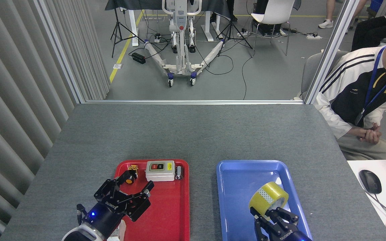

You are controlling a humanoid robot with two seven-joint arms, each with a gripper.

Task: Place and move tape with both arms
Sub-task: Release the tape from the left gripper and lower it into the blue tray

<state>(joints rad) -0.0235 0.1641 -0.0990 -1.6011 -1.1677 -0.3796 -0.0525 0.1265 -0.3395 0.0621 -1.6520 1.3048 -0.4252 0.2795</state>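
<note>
Head view: my right end effector [271, 214], partly cut off at the bottom edge, pinches the tape [268, 198] over the blue tray [233, 187], near its right rim. Left end effector [126, 192] spread, empty, lettering unreadable.

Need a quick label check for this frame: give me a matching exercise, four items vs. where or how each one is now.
Items:
1. tape
2. switch box
3. left gripper
4. computer mouse

States:
A. open, empty, over the red tray's left part
B. on the white desk at far right
C. held by the right gripper over the blue tray
D. resting at the red tray's far end

Pairs: 1-C, 2-D, 3-A, 4-B
</note>
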